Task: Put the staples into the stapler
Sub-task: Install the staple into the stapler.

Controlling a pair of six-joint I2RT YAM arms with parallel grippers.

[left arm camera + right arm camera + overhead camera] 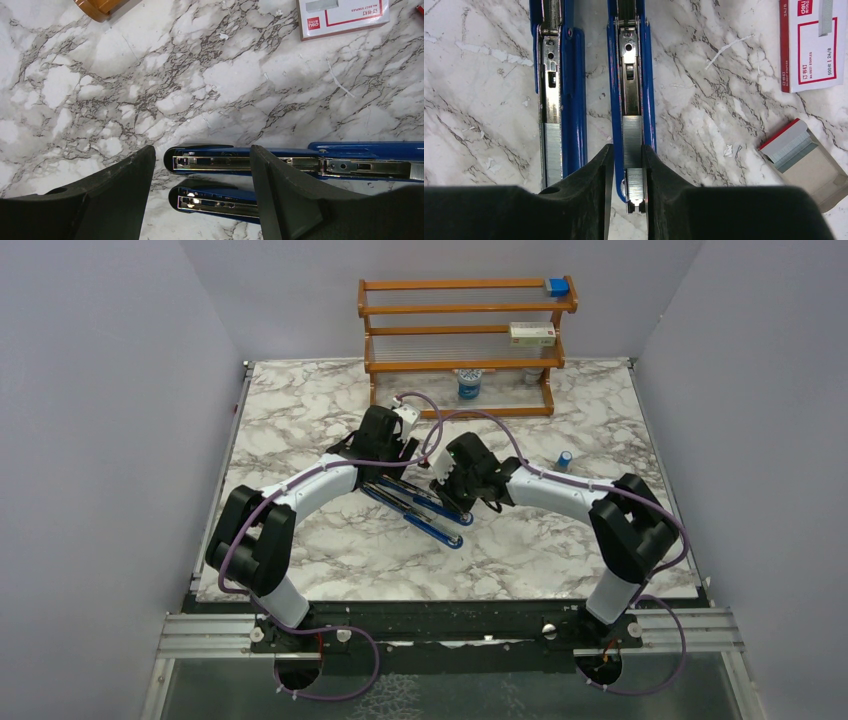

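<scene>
Seen from above, much of the stapler lies hidden; in the left wrist view the red-and-white box is cut off top-right.

worktop: white marble, grey-brown veining
stapler: deep blue, shiny silver channel
staples: silver-grey, finely ribbed
box: white, red border and lettering
rack: orange-brown wood
left end effector: black
right end effector: black

You're holding your left arm and right arm bent inward, wrists nearly meeting. Left hand is hanging spread wide, right hand is showing just a narrow gap.
</scene>
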